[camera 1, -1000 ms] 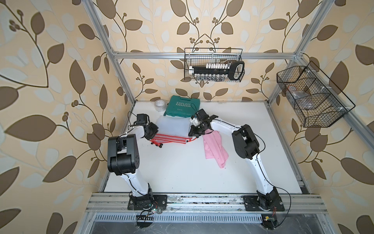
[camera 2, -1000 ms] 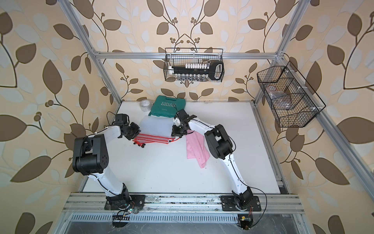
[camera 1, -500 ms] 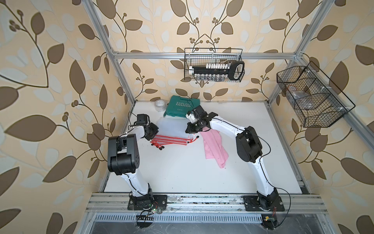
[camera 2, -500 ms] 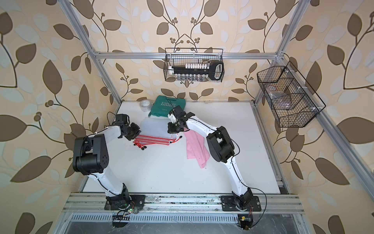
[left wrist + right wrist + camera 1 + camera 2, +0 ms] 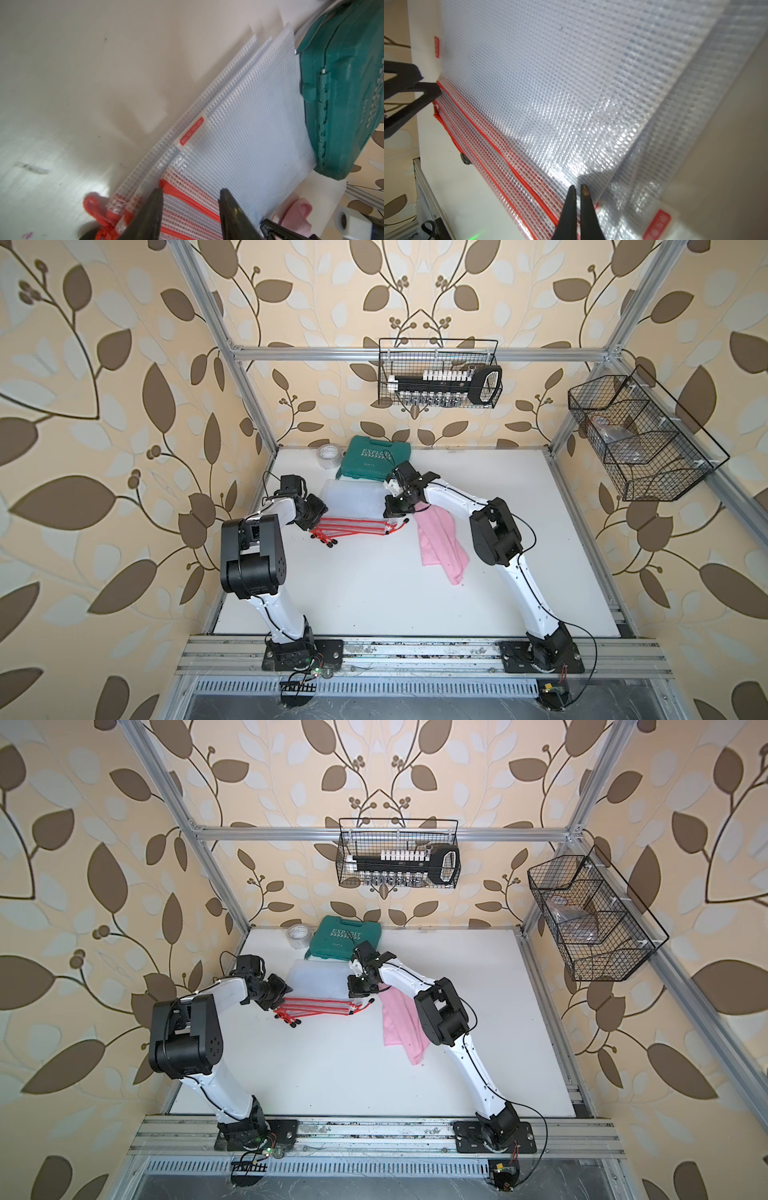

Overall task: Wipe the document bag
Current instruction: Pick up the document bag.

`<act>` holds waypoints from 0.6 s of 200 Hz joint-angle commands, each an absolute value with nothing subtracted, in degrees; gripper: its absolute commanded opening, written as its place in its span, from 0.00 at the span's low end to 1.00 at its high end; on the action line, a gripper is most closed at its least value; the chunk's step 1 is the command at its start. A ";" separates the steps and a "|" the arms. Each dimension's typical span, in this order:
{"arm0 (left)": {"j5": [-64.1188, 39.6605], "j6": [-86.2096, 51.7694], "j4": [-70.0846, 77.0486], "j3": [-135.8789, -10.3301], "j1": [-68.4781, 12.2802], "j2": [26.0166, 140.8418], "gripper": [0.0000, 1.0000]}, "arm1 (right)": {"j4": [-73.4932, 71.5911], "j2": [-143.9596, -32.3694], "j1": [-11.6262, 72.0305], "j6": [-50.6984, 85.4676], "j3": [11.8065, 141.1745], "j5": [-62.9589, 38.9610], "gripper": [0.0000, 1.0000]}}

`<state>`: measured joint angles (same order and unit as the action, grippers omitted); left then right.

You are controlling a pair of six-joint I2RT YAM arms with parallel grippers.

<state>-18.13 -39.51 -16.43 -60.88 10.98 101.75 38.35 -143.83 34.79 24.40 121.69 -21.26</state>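
Pink cloth [image 5: 440, 547] lay unheld on the counter [image 5: 374, 593], so I reckoned wiping hadn't begun; left fingers [image 5: 153, 207] apart, right fingers [image 5: 571, 207] closed, both at the document bag [image 5: 353, 499].

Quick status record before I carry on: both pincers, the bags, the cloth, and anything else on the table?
left pincer: open, over the zip end of the document bags
right pincer: shut, tips at the bags' zip edge; whether it grips one is unclear
document bags: fanned stack lying flat on the table
pink cloth: on the table beside the bags, in neither pincer
green tool case: just behind the bags
tape roll: beside the case
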 commanded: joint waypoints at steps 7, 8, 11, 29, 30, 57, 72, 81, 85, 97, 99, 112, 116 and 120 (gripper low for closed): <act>-19.60 -38.85 -16.76 -59.92 11.76 102.02 0.49 | 42.65 -147.21 34.54 24.26 121.32 -18.80 0.00; -19.64 -38.89 -16.78 -59.89 11.73 102.03 0.49 | 42.60 -147.13 34.54 24.26 121.26 -18.76 0.00; -19.73 -38.81 -16.80 -59.90 11.73 102.12 0.49 | 42.49 -147.13 34.54 24.25 121.07 -18.80 0.00; -20.48 -39.14 -16.59 -59.24 11.77 102.51 0.49 | 42.36 -147.03 34.54 24.28 120.51 -18.84 0.00; -20.48 -39.21 -16.47 -59.20 11.77 102.50 0.49 | 42.36 -146.99 34.54 24.31 120.50 -18.87 0.00; -20.33 -39.85 -12.82 -58.88 11.77 103.89 0.49 | 42.20 -146.97 34.54 24.25 120.25 -19.38 0.00; -20.69 -40.91 -10.01 -58.12 11.73 105.27 0.47 | 42.19 -147.02 34.45 24.28 119.98 -19.69 0.00; -21.21 -41.72 -7.94 -57.10 11.64 106.15 0.45 | 42.10 -147.02 34.45 24.26 120.03 -19.76 0.00; -21.41 -42.10 -7.23 -56.63 11.73 106.45 0.45 | 42.12 -147.02 34.39 24.31 119.99 -19.90 0.00; -22.01 -43.59 -5.19 -54.99 11.71 107.11 0.44 | 42.01 -147.17 34.28 24.56 120.18 -20.49 0.00; -22.09 -43.77 -4.77 -54.75 11.69 107.20 0.44 | 42.01 -147.21 34.21 24.57 120.15 -20.55 0.00; -22.41 -44.89 -2.33 -52.68 11.66 107.40 0.45 | 41.77 -147.30 34.20 24.77 120.23 -21.07 0.00; -22.49 -45.15 -1.65 -52.18 11.63 107.48 0.45 | 41.68 -147.30 34.21 24.77 120.15 -21.21 0.00; -22.53 -45.45 -0.89 -51.67 11.67 107.58 0.45 | 41.64 -147.34 34.22 24.74 120.20 -21.39 0.00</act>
<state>-22.22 -42.52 -3.25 -56.34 11.73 104.40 38.50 -143.92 34.48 24.43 121.71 -21.87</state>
